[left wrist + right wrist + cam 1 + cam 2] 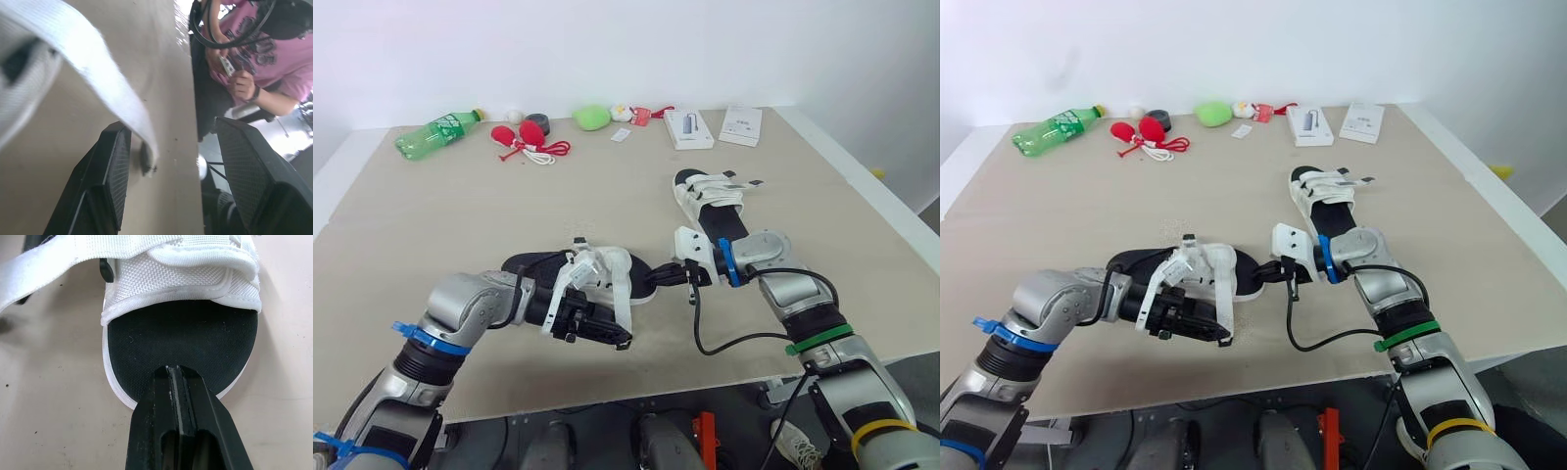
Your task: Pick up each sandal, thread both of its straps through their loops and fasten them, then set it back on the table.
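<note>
The near sandal (592,274), black-soled with white straps, lies on the table in front of me. One long white strap (112,93) hangs loose from it, and its end drops between the fingers of my open left gripper (173,125) without being pinched. That gripper (619,339) sits at the sandal's near side. My right gripper (171,369) is shut, and its tip rests on the black footbed at the toe (651,277). The second sandal (710,199) lies farther back on the right, with its straps across it.
At the back of the table (460,215) are a green bottle (438,132), red balls on a cord (524,137), a green toy (592,117) and two white boxes (688,127). A black cable (724,338) loops off my right wrist. A person in a pink shirt (254,54) sits past the table's edge.
</note>
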Available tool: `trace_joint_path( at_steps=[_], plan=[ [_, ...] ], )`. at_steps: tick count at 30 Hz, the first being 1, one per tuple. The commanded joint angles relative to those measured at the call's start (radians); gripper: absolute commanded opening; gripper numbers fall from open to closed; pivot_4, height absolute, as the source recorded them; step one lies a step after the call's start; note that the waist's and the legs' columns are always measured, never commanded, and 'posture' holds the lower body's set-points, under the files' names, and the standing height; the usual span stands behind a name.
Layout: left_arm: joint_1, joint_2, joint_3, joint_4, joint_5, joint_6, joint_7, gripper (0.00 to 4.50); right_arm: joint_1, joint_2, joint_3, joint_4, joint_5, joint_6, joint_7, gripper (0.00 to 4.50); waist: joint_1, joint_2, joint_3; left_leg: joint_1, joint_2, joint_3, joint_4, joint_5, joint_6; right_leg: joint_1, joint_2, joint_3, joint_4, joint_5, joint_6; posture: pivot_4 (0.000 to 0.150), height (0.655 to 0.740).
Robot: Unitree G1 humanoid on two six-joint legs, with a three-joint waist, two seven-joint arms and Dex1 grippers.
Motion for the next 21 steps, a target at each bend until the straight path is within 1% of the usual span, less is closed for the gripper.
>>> trace_joint_path(
  at_steps=[1, 2, 4, 6, 15, 18, 21],
  plan=[
    [-0.011, -0.020, -0.004, 0.006, -0.013, -0.003, -0.010, 2.21, 0.012, -0.022, -0.008, -0.004, -0.009, 0.008, 0.001, 0.00, 0.000, 0.000, 0.000, 0.000, 0.000, 0.000, 0.000, 0.000, 0.000, 0.000, 0.000, 0.000, 0.000, 0.000, 0.000, 0.150, 0.7400],
    [-0.011, -0.023, -0.003, 0.008, -0.012, -0.004, -0.009, 1.89, 0.012, -0.023, -0.009, -0.005, -0.009, 0.008, 0.001, 0.00, 0.000, 0.000, 0.000, 0.000, 0.000, 0.000, 0.000, 0.000, 0.000, 0.000, 0.000, 0.000, 0.000, 0.000, 0.000, 0.150, 0.7400],
    [-0.008, -0.032, 0.002, 0.010, -0.006, -0.015, -0.002, 0.84, 0.014, -0.024, -0.009, -0.007, -0.009, 0.009, 0.000, 0.00, 0.000, 0.000, 0.000, 0.000, -0.001, 0.000, 0.000, 0.000, 0.000, 0.000, -0.001, 0.000, 0.000, 0.000, 0.001, 0.150, 0.7400],
    [-0.005, -0.037, 0.007, 0.011, -0.005, -0.016, 0.004, 0.15, 0.017, -0.025, -0.008, -0.011, -0.008, 0.010, 0.000, 0.00, 0.001, 0.000, 0.000, 0.000, -0.001, 0.000, 0.000, 0.000, 0.000, 0.000, -0.001, 0.000, 0.000, 0.000, 0.001, 0.150, 0.7400],
    [0.011, -0.056, 0.039, 0.011, -0.017, -0.009, 0.049, 0.15, 0.022, -0.025, -0.007, -0.021, -0.006, 0.015, -0.002, 0.00, 0.001, 0.000, 0.000, 0.000, -0.002, -0.001, 0.000, 0.000, 0.000, 0.001, -0.002, 0.000, 0.000, 0.000, 0.001, 0.150, 0.7400],
    [0.005, -0.026, 0.073, -0.004, -0.057, 0.027, 0.018, 0.15, 0.026, -0.026, -0.007, -0.027, -0.005, 0.017, -0.002, 0.00, 0.001, 0.000, 0.000, 0.000, -0.002, -0.001, 0.000, 0.000, 0.000, 0.001, -0.002, 0.000, 0.000, 0.000, 0.002, 0.150, 0.7400],
    [-0.045, 0.049, 0.117, -0.002, -0.133, 0.101, -0.052, 0.15, 0.029, -0.030, -0.008, -0.031, -0.004, 0.017, -0.001, 0.00, 0.000, -0.001, 0.000, 0.000, -0.002, -0.001, -0.001, 0.000, 0.000, 0.000, -0.001, 0.000, 0.000, -0.001, 0.001, 0.150, 0.7400]
  ],
)
